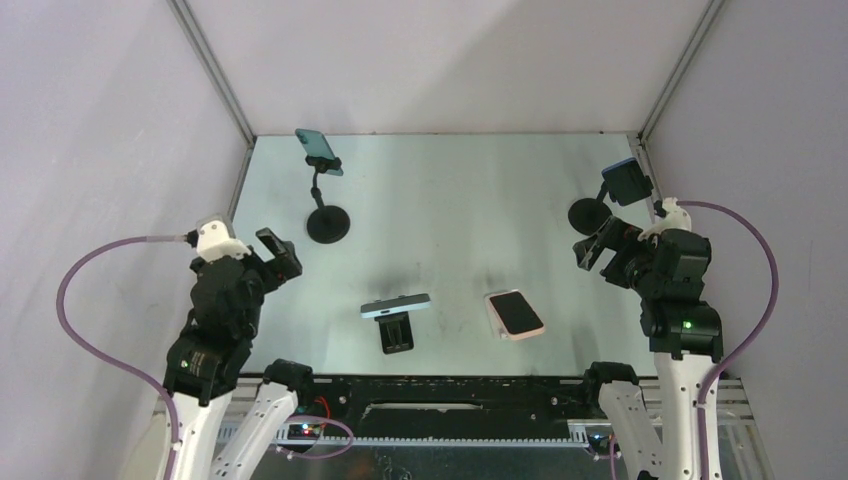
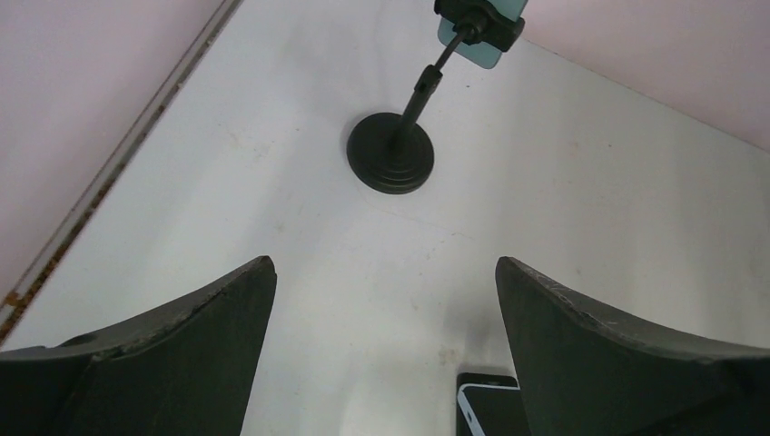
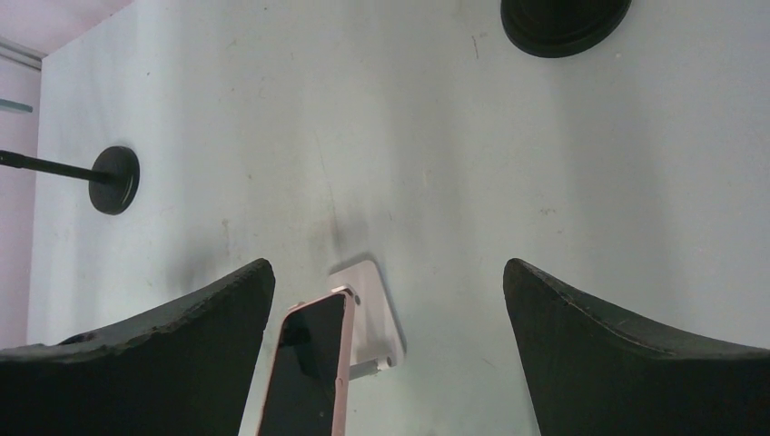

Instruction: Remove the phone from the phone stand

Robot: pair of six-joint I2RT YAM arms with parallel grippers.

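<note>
Likely your target is the pink phone, resting on its white stand toward the near edge of the bench, right of centre. Treat it as light, stiff, slick and breakable; pinch it across the long edges, off the glass. Right jaws hang nearest, left jaws well apart, both spread wide and empty.

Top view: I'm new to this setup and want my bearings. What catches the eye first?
Four phones dot the pale table: a teal phone clamped high on a tall stand at the far left, a blue phone on a second stand by the right arm, and near the front a pale phone on a low black stand beside a pink phone. The left fingers and right fingers are spread wide, holding nothing.
</note>
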